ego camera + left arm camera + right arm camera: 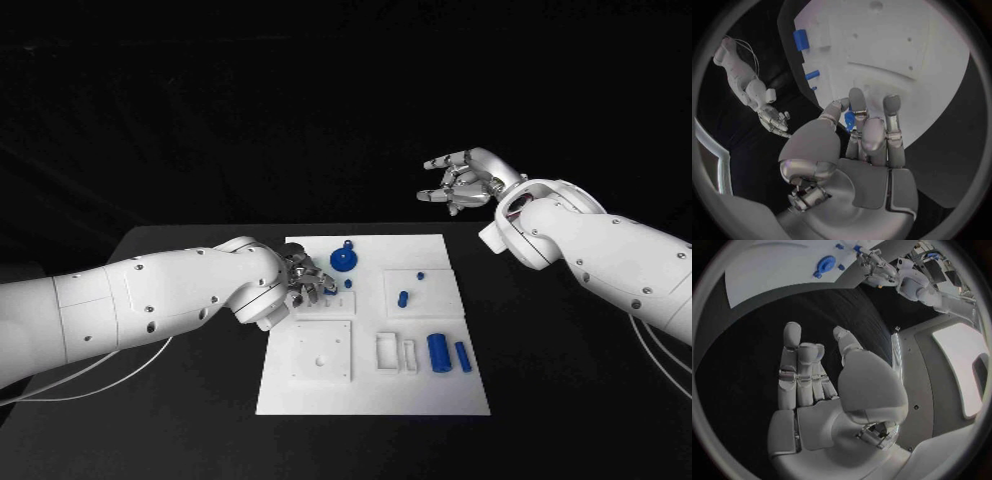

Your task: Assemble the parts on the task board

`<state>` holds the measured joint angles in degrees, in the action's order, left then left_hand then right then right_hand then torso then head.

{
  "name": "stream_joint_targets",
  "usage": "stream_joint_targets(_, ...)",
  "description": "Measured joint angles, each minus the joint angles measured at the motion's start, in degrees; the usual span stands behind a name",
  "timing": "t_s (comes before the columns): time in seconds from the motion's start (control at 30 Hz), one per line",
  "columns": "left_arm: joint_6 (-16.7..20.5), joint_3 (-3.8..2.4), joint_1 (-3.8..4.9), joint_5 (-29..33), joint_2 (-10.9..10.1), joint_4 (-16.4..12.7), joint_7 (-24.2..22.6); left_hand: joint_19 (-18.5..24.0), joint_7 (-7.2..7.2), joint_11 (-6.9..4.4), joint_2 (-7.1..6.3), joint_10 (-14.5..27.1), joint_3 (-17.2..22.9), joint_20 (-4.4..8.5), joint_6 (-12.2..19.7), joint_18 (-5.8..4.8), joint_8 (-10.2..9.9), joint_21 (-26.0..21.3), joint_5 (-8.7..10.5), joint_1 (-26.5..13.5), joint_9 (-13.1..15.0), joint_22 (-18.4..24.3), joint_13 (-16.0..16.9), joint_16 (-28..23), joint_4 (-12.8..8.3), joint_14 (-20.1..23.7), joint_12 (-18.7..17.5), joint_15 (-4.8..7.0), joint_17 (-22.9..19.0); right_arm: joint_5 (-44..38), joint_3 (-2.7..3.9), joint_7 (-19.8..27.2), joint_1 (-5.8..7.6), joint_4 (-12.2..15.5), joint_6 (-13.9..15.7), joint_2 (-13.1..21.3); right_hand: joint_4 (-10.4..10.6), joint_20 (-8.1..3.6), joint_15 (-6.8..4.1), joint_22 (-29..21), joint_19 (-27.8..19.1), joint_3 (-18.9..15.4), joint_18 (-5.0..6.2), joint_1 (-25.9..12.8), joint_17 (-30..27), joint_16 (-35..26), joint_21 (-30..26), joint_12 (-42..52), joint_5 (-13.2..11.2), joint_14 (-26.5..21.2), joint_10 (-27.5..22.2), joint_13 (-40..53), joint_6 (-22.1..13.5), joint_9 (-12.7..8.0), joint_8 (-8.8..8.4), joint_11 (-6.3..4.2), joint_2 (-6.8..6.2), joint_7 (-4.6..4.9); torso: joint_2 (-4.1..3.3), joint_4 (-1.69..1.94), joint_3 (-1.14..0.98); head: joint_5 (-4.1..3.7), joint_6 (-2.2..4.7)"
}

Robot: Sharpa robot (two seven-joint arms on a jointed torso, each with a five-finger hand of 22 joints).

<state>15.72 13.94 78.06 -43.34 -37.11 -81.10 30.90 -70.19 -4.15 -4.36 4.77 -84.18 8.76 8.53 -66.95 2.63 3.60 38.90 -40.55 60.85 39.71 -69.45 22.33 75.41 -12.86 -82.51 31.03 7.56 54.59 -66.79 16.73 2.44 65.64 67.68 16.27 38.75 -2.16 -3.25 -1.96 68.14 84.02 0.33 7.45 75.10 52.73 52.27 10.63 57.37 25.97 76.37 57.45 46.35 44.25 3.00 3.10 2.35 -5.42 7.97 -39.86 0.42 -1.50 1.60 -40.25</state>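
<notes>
Right now we see the white board lying in the middle of the black worktop, with small blue pieces on it: a round knob near its far edge, a short peg toward the middle, and two cylinders side by side near its right edge. Our left robot hand sits over the board's left part, pinching a small blue piece between its fingertips. Our right robot hand hangs well apart beyond the board's far right corner, fingers spread, holding nothing.
</notes>
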Motion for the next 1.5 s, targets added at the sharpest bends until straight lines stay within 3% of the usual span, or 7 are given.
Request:
stream_joint_targets(0.27, -0.8, -0.01, -0.05, -0.7, 0.0, 0.2, 0.3, -0.2, 0.00, 0.00, 0.00, 0.0, 0.1, 0.17, 0.0, -0.02, -0.1, -0.4, 0.00, 0.0, 0.0, -0.9, -0.1, 0.1, -0.1, -0.1, 0.3, -0.09, 0.1, 0.0, 0.00, -0.1, 0.02, -0.3, 0.0, 0.0, -0.3, 0.00, 0.00, 0.0, 0.0, 0.3, -0.01, 0.0, -0.1, 0.0, -0.2, 0.0, 0.3, 0.0, 0.0, -0.1, 0.0, 0.0, 0.00, 0.00, 0.00, 0.00, 0.06, 0.02, 0.03, 0.06, -0.35)
stream_joint_targets(0.47, -1.8, -0.01, -0.07, -1.1, -0.2, 0.3, 0.5, -0.6, 0.00, 0.00, 0.54, 0.0, 0.0, 0.17, 0.0, -0.03, -0.2, -1.2, -2.00, -0.5, 0.1, -2.0, -0.1, 0.5, -0.1, -0.1, 0.7, -0.11, 0.5, 0.0, 0.00, -0.3, 0.02, -0.6, 0.0, 0.1, -0.3, 0.00, 0.00, -0.1, 0.0, 0.3, -0.03, -0.1, -0.3, -0.2, -0.5, 0.0, 0.5, 0.0, 0.0, -0.2, 0.0, 0.0, 0.00, 0.01, -0.11, 0.00, 0.07, 0.04, 0.03, 0.27, -0.55)
stream_joint_targets(0.9, -4.2, -0.01, -0.16, -2.4, -0.6, 0.2, 0.9, -0.8, 0.00, 0.00, 0.60, 0.0, 0.0, -0.03, 0.0, -0.04, 0.0, -2.0, -2.03, -0.6, 0.1, -2.9, -0.3, 0.7, -0.1, -0.4, 1.0, 0.00, 0.9, -0.1, 0.01, -0.5, 0.02, -1.0, 0.0, 0.1, -0.3, 0.00, -0.01, -0.4, 0.0, 0.3, -0.08, -0.2, -0.5, -0.4, -0.7, 0.0, 0.5, 0.0, -0.1, -0.3, -0.1, 0.0, 0.00, -0.11, -0.23, 0.02, 0.07, 0.04, 0.03, 0.29, -1.23)
stream_joint_targets(1.5, -5.2, -0.11, -0.75, -4.5, 0.0, 0.8, 0.9, -1.2, 0.00, -0.01, 0.34, 0.0, -0.1, -0.03, 0.0, -0.07, -0.1, -2.5, -1.56, -0.9, 1.5, -3.4, -0.4, 0.7, -0.2, -0.5, 1.0, -0.10, 0.9, -0.1, 0.01, -0.8, 0.03, -1.1, -0.1, 0.1, -0.3, 0.00, -0.01, -0.6, 0.0, 0.3, -0.41, -0.2, -0.6, -0.4, -1.0, 0.0, 0.9, 0.0, -0.1, -0.4, 0.5, 0.0, 0.00, -0.10, -0.24, -0.06, 0.06, 0.02, 0.02, 0.27, -1.29)
